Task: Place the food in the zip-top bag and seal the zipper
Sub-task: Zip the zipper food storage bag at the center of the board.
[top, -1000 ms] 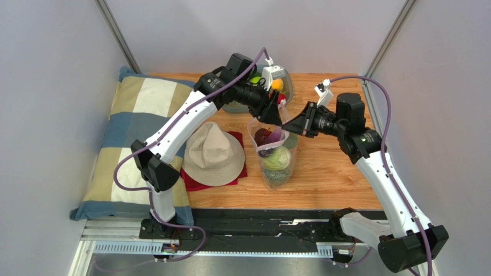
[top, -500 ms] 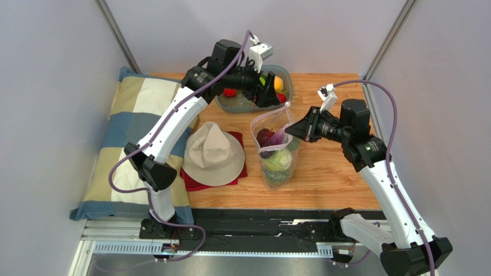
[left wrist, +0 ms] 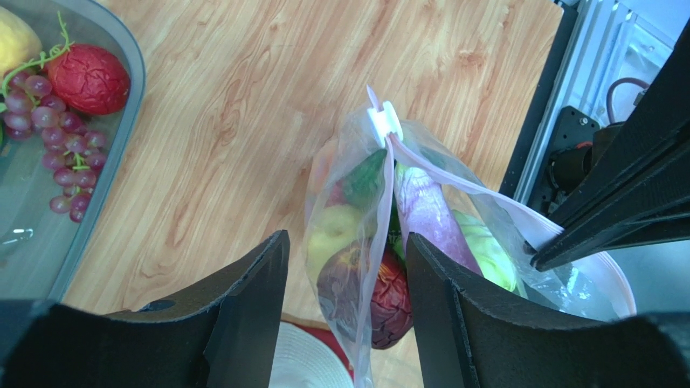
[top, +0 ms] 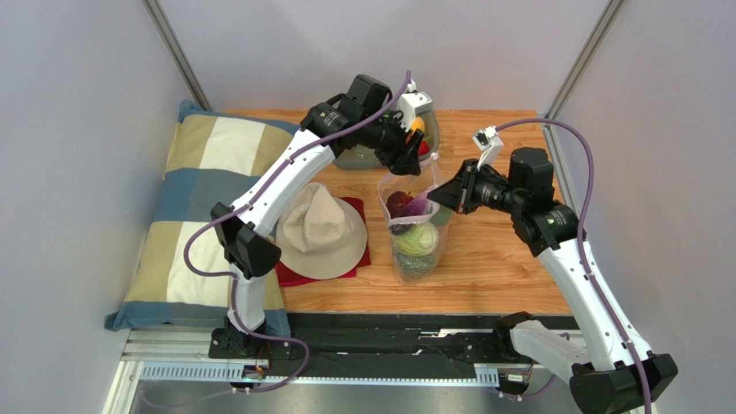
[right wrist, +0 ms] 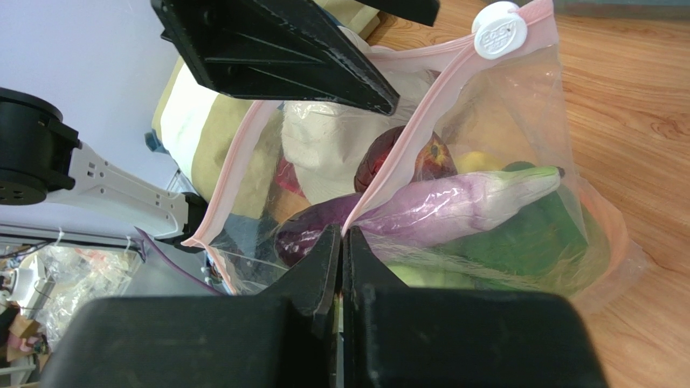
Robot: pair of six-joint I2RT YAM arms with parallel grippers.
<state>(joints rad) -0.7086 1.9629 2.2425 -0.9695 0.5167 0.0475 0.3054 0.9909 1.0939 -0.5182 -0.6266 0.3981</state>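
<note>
The clear zip-top bag [top: 415, 250] stands upright mid-table, holding the food: a cabbage [top: 417, 237], a purple eggplant [right wrist: 441, 206], a dark red fruit [left wrist: 390, 299] and green pieces. Its pink zipper [right wrist: 405, 153] is parted, with the white slider [right wrist: 500, 18] at one end. My right gripper [right wrist: 342, 236] is shut on the zipper strip at the bag's right rim [top: 432, 197]. My left gripper [left wrist: 348, 267] is open and empty, hovering above the bag's far rim [top: 406, 162], with a bag wall between its fingers.
A grey bowl [left wrist: 134, 105] behind the bag holds grapes [left wrist: 61, 153], a red fruit [left wrist: 89, 77] and a yellow fruit. A beige hat [top: 320, 231] lies on a red cloth [top: 285, 276] to the bag's left, with a checked pillow [top: 199, 190] beyond it.
My left gripper swung back over the bowl, then returned towards the bag's mouth, open throughout. My right gripper kept its hold on the bag's rim.
</note>
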